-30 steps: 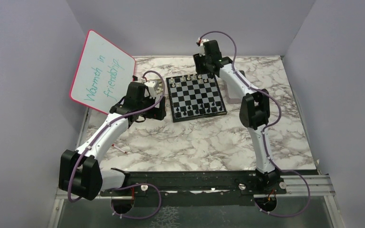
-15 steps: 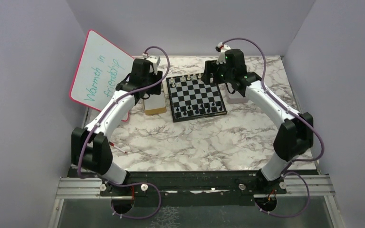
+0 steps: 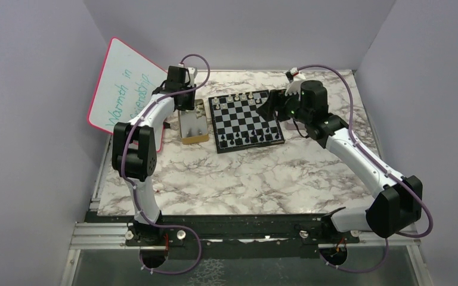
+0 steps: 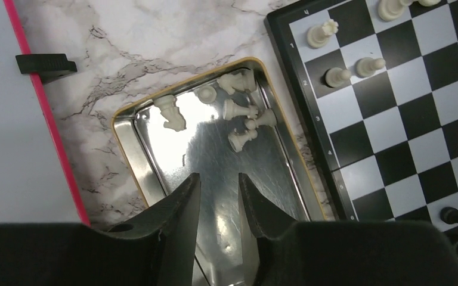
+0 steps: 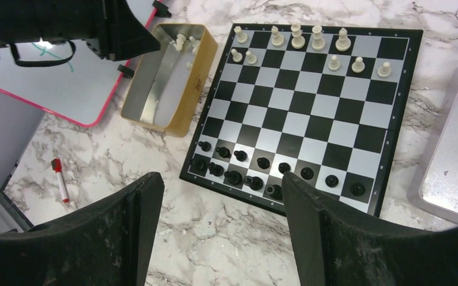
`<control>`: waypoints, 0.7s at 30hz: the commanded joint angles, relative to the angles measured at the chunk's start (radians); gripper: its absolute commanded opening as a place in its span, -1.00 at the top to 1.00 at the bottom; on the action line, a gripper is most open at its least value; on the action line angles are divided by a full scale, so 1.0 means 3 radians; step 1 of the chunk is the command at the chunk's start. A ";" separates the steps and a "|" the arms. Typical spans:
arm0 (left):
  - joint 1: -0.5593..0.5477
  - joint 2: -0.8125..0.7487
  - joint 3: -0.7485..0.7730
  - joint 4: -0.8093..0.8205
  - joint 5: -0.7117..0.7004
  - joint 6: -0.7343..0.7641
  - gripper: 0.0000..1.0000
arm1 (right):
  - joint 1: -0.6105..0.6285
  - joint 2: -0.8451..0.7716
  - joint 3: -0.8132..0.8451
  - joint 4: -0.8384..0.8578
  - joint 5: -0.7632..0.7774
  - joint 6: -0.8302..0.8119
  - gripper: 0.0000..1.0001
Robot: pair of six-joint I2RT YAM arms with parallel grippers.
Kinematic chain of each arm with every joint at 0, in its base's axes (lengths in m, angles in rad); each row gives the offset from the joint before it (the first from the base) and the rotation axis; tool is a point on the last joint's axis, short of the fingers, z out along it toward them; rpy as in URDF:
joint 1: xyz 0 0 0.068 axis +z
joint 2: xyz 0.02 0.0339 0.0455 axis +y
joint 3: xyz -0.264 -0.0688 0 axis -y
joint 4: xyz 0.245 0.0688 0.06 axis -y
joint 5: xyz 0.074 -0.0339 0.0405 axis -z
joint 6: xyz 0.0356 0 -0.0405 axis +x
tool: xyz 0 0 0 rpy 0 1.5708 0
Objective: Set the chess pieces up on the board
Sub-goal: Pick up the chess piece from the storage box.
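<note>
Left claw (image 4: 217, 179) narrowly parted, empty, over metal tray (image 4: 155, 146); right claw (image 5: 219, 179) wide, empty; marbled table (image 3: 244, 173), lilac walls (image 3: 232, 30).

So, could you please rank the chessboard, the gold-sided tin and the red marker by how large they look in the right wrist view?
1. chessboard, largest by far
2. gold-sided tin
3. red marker, smallest
All three lie at a similar depth, so the order seems safe.
</note>
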 commanded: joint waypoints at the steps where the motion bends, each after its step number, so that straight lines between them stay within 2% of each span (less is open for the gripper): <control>1: 0.0053 0.0172 0.0192 0.0100 0.0153 0.0049 0.40 | 0.0017 -0.0090 -0.0053 0.0247 -0.0100 0.0078 -0.55; 5: 0.0058 0.0318 0.0210 0.0176 0.0130 0.0049 0.45 | 0.0016 -0.0061 -0.0037 0.0220 -0.0113 0.0061 -0.55; 9: 0.0058 0.0432 0.0256 0.0193 0.0143 -0.0178 0.54 | 0.0017 -0.0066 -0.0063 0.0231 -0.0078 0.0058 -0.55; 15: 0.0044 0.0445 0.0108 0.0290 0.0048 -0.0664 0.55 | 0.0017 -0.0006 -0.0074 0.0257 -0.0056 0.0078 -0.55; 21: 0.0019 0.0456 0.0049 0.0328 -0.0044 -0.0846 0.56 | 0.0017 0.0007 -0.0062 0.0261 -0.0060 0.0076 -0.55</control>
